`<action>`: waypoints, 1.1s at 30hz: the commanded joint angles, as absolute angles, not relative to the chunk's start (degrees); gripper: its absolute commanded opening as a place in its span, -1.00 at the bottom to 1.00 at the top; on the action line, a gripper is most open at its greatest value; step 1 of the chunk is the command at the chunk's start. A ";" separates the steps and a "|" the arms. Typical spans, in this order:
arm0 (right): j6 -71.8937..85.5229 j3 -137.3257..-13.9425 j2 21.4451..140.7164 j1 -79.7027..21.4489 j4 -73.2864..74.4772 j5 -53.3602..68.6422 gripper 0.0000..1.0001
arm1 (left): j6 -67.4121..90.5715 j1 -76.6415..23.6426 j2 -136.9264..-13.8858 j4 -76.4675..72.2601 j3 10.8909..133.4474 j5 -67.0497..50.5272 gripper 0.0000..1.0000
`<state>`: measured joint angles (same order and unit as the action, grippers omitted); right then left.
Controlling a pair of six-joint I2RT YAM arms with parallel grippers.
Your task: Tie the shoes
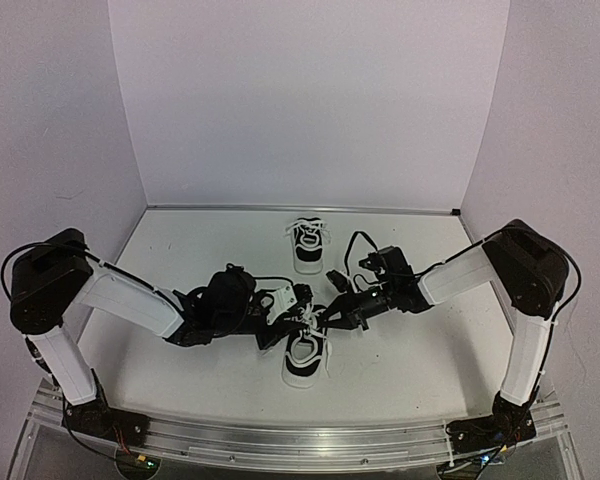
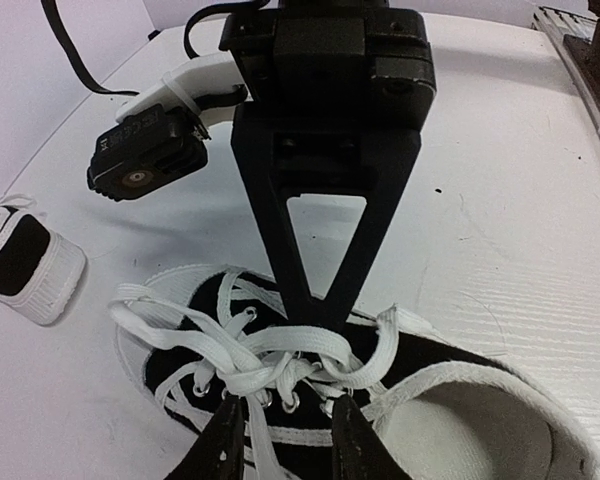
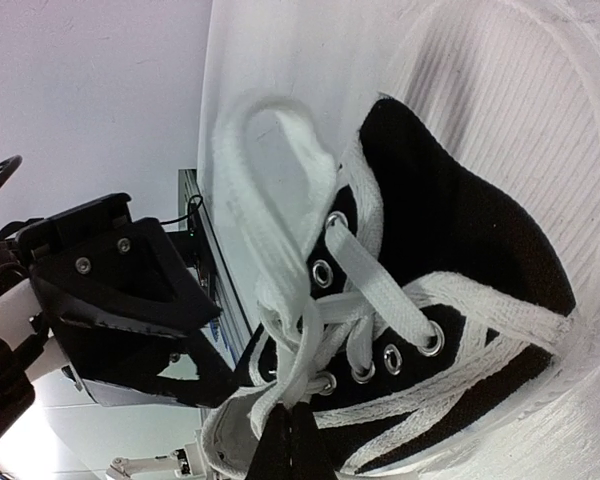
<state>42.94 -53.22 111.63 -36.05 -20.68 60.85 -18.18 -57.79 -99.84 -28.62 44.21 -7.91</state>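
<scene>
Both shoes stand upright on the tabletop point(image 1: 410, 350). The near shoe point(image 1: 305, 358) sits between your two arms, close to the front edge. The far shoe point(image 1: 308, 247) is well apart from it, toward the back wall, and nothing touches it.

Your right end effector point(image 3: 290, 425) comes down over the middle of the near shoe, and its fingers are pressed together on a white lace point(image 3: 295, 365) just above the eyelets. From that pinch, a long loop point(image 3: 270, 150) of lace stands up in the air above the shoe's lacing.

Your left end effector point(image 2: 285, 430) hovers low over the same shoe, on the side of the pale opening. Its two fingers point(image 2: 225, 445) are apart. One strand of lace runs down through the gap between them, and they are not gripping it. The laces point(image 2: 280, 365) cross in a loose tangle over the tongue, right under the tip of the right end effector.
</scene>
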 commanded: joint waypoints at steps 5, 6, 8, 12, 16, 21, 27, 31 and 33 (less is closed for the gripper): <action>42.63 -53.38 108.04 -36.30 -22.76 60.08 -1.00 | -17.34 -52.89 -91.73 -20.41 43.04 -9.77 -0.14; 42.62 -53.53 107.88 -36.30 -22.72 60.04 -1.00 | -15.72 -51.71 -91.31 -20.97 43.30 -10.59 -0.05; 42.58 -53.86 107.54 -36.38 -22.49 60.01 -1.00 | -12.41 -49.85 -90.91 -22.29 44.34 -12.63 0.12; 41.33 -54.83 107.47 -36.86 -20.48 59.90 -1.00 | -7.50 -47.93 -92.59 -21.06 49.18 -17.57 0.39; 37.72 -56.65 107.22 -37.98 -15.23 58.82 -1.00 | -1.67 -46.89 -96.37 -21.13 53.36 -21.36 0.46; 35.05 -57.67 106.50 -38.91 -11.30 57.48 -1.00 | 4.37 -46.67 -100.80 -21.26 58.11 -25.93 0.51; 34.22 -58.15 106.23 -39.34 -9.85 56.77 -1.00 | 7.01 -46.67 -104.94 -21.39 61.20 -29.02 0.51; 34.04 -58.19 106.13 -39.46 -9.54 56.56 -1.00 | 7.72 -46.67 -106.08 -21.71 61.87 -29.34 0.45; 33.99 -58.29 106.07 -39.45 -9.48 56.44 -1.00 | 8.01 -46.67 -106.68 -21.79 62.34 -29.71 0.41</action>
